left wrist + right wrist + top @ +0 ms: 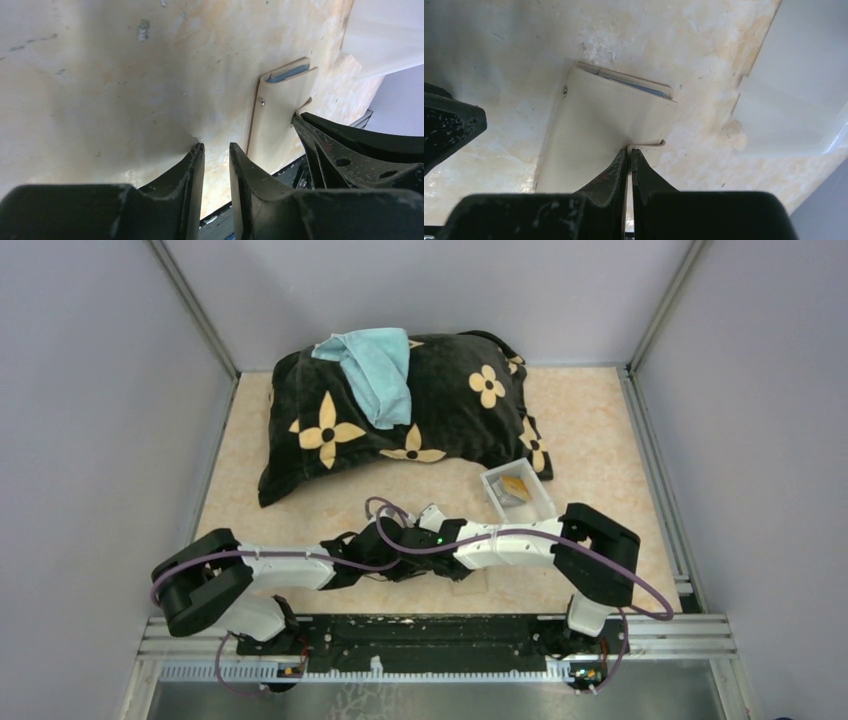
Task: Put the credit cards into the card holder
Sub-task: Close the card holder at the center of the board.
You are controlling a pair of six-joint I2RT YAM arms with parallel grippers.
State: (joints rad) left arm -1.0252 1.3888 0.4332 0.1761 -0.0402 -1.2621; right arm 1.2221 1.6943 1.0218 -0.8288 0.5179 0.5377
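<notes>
**Right pincer.** The right pincer (630,149) has its jaws closed to a hairline on the thin tab at the near edge of the card holder (604,115). The holder lies flat on the table (100,90) with its mouth turned away from the arm. Judgement: this grip serves to pin the holder against sliding while cards are pushed in from the far end, not to lift it.

**Left pincer.** The left pincer (216,146) stands part open. The gap is narrow, bare table shows through it, and nothing is between the jaws. It hangs low over the table. Whether the tips touch the surface cannot be told.

**Holder relative to the pincers.** In the left wrist view the holder lies at about 2 o'clock from the left pincer's tips, just beside the inner finger. In the right wrist view its body runs from the closed tips towards 11 o'clock, with the snap stud (565,91) on its left edge. From above, the arms hide most of it.

**Contents.** The edge of a blue-grey card (639,86) shows in the mouth at 12 o'clock, seated nearly to full depth.

**Outstanding.** The credit cards (514,487), one gold and one silver-grey, lie in the white tray (545,502). The tray sits at about 2 o'clock from the meeting pincers and apart from the holder. Judgement: the task is part done, and the empty left pincer is the one free to fetch the next card.
</notes>
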